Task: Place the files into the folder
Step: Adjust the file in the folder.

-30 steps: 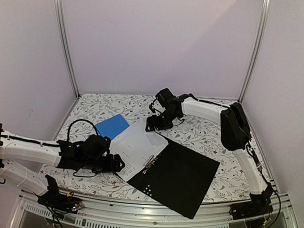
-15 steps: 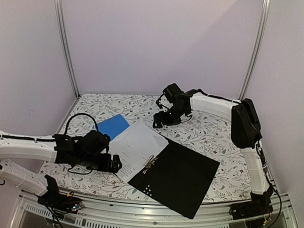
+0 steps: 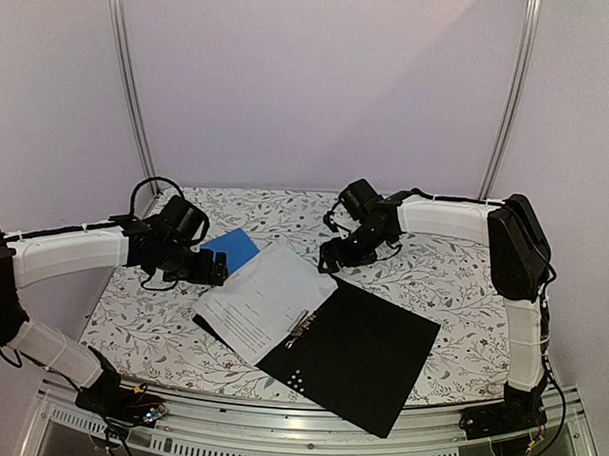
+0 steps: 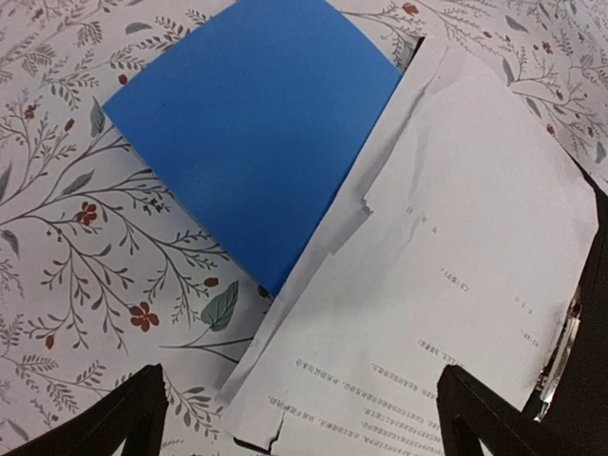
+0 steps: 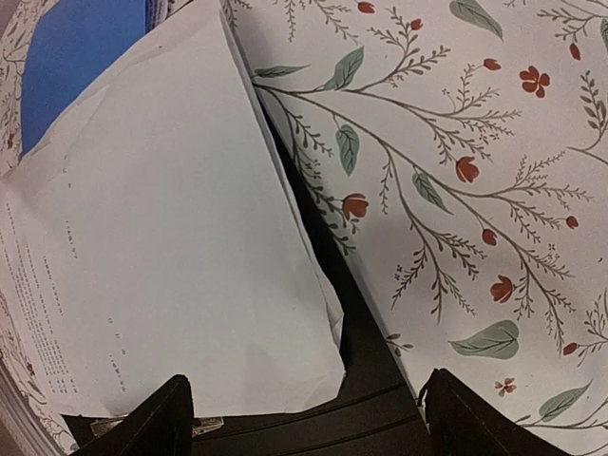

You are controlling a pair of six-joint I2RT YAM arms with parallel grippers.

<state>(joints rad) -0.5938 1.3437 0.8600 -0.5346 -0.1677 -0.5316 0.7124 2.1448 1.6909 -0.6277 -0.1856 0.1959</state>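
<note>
Over the last second I have let go and backed off. My left claw (image 3: 211,269) has spread to its widest and swung up and away from the near-left corner of the files (image 3: 267,297); it now hangs empty over the seam between them and the small blue folder (image 3: 231,249). My right claw (image 3: 333,257) has slid back off the far corner and also stands wide, holding nothing. As I read it, the placing is done: both sheets lie on the left half of the open folder (image 3: 360,355), their inner edge against the metal clip (image 3: 299,324), and what is left is closing the cover. The sheets are thin, limp white paper with fine black print, slightly offset from each other. Their left edge is ragged and creased, with a small tear near the bottom corner. The folder's inside is smooth matte black, stiff and flat; a dark strip of it shows beyond the paper's far edge. The tabletop (image 3: 423,262) wears a soft floral-printed cloth.
</note>
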